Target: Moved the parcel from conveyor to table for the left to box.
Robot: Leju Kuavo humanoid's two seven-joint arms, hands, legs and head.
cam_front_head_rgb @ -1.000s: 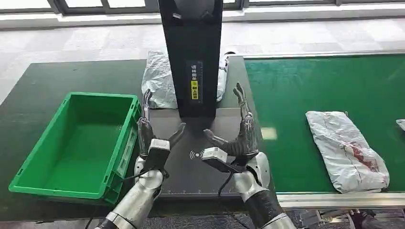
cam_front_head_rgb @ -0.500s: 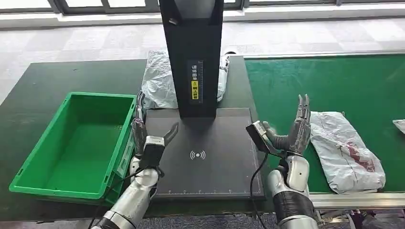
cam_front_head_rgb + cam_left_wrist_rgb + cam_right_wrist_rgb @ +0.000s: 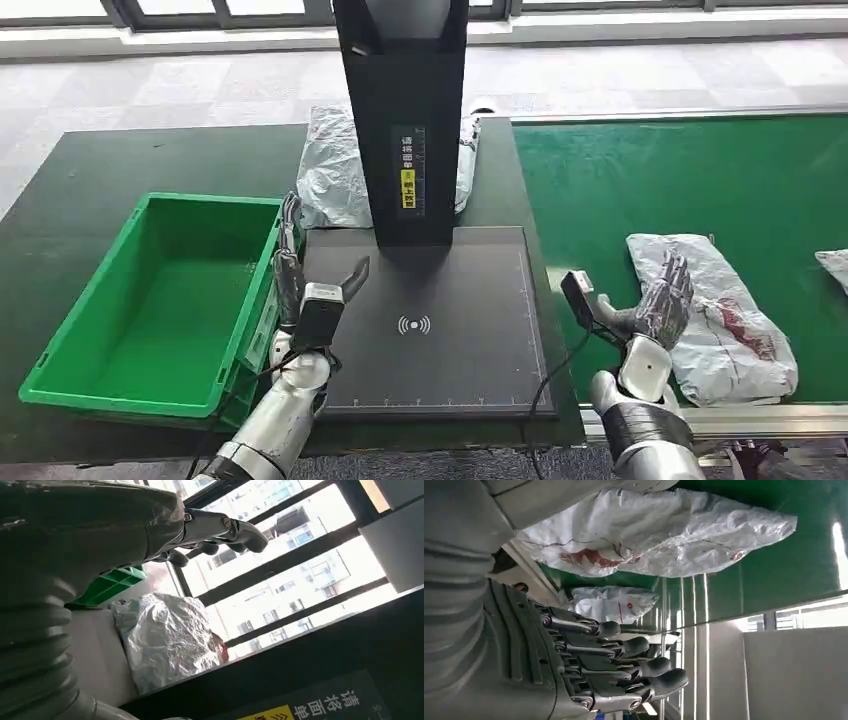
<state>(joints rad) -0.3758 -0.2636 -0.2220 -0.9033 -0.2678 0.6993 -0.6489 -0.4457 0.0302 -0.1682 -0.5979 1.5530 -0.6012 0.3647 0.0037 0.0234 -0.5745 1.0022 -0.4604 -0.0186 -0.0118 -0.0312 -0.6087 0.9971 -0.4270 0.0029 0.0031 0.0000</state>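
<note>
Parcel (image 3: 715,315): on conveyor (image 3: 690,180), ungrasped, touching or just beyond right hand (image 3: 655,310), fingers apart. Left hand (image 3: 305,290) empty, fingers spread; transfer to table (image 3: 80,190) outstanding.

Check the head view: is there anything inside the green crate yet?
No. The green crate shows only its bare floor, and the nearest grey parcel lies on the conveyor belt under the right hand.

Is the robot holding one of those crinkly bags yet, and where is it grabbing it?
No, nothing is held. The right hand is open over the parcel on the green conveyor, and the left hand is open too.
</note>
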